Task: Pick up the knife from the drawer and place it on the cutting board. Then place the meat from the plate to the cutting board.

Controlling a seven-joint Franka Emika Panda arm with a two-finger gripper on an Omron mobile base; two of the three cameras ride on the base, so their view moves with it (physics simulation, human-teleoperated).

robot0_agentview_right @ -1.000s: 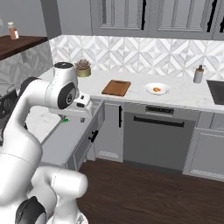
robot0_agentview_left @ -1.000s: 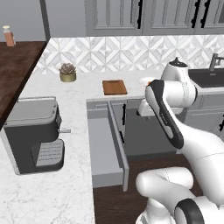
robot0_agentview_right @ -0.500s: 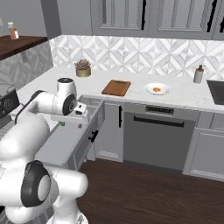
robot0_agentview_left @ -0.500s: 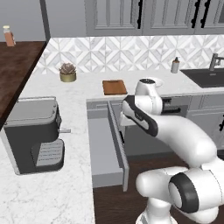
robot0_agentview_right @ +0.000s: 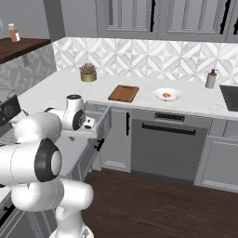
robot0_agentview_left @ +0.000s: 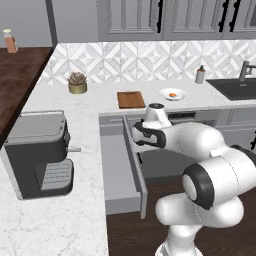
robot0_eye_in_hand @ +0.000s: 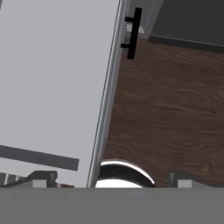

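The drawer (robot0_agentview_left: 119, 165) stands pulled out from the counter, its grey floor (robot0_eye_in_hand: 52, 87) and black handle (robot0_eye_in_hand: 133, 33) showing in the hand view. My gripper (robot0_eye_in_hand: 113, 178) hangs open over the drawer's front edge, with nothing between its fingers (robot0_eye_in_hand: 43, 177). From the base views the hand (robot0_agentview_left: 146, 136) (robot0_agentview_right: 88, 123) sits low by the drawer front. No knife can be seen in the drawer. The cutting board (robot0_agentview_left: 131, 99) (robot0_agentview_right: 123, 93) lies bare on the counter. Beside it, the meat (robot0_agentview_left: 172, 94) (robot0_agentview_right: 166, 95) rests on the plate (robot0_agentview_left: 180, 95) (robot0_agentview_right: 175, 94).
A coffee machine (robot0_agentview_left: 42, 150) stands on the left counter and a potted plant (robot0_agentview_left: 77, 82) at the back. A soap bottle (robot0_agentview_left: 200, 75) and the sink (robot0_agentview_left: 235, 85) are to the right. The oven front (robot0_agentview_right: 167, 144) and wood floor (robot0_eye_in_hand: 175, 109) lie below.
The arm has swung left and down from above the counter to the drawer's front edge. The gripper has stayed open.
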